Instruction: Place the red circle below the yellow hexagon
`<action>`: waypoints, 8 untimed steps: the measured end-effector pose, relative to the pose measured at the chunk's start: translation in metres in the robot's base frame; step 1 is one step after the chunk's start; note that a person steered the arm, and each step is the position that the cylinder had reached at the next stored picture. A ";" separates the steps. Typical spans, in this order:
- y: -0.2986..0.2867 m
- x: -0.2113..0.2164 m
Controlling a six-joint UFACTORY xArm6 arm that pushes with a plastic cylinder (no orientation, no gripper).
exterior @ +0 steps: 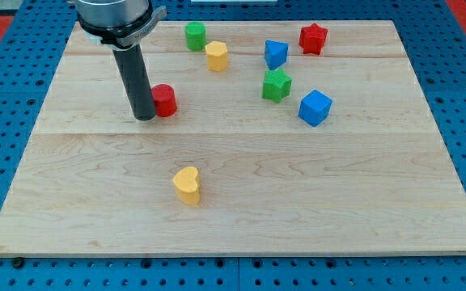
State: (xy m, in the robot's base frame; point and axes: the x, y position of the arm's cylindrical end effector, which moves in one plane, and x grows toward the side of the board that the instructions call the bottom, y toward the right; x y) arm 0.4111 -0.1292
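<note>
the tip (145,115) presses against the view's left side of the red circle (164,100), holding nothing, a bare rod. the yellow hexagon (216,56) lies up and to the view's right, so the circle likely needs pushing rightward to sit beneath it.

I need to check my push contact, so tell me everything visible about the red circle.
The red circle is a short, matte red cylinder, plastic by the look, standing upright on the wooden board, left of centre. My tip presses against its left side, hiding that edge. It lies below and left of the yellow hexagon, touching no other block.
</note>
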 end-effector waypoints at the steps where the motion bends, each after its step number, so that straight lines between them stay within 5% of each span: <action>1: 0.033 -0.022; 5: -0.010 -0.044; 8: 0.041 -0.053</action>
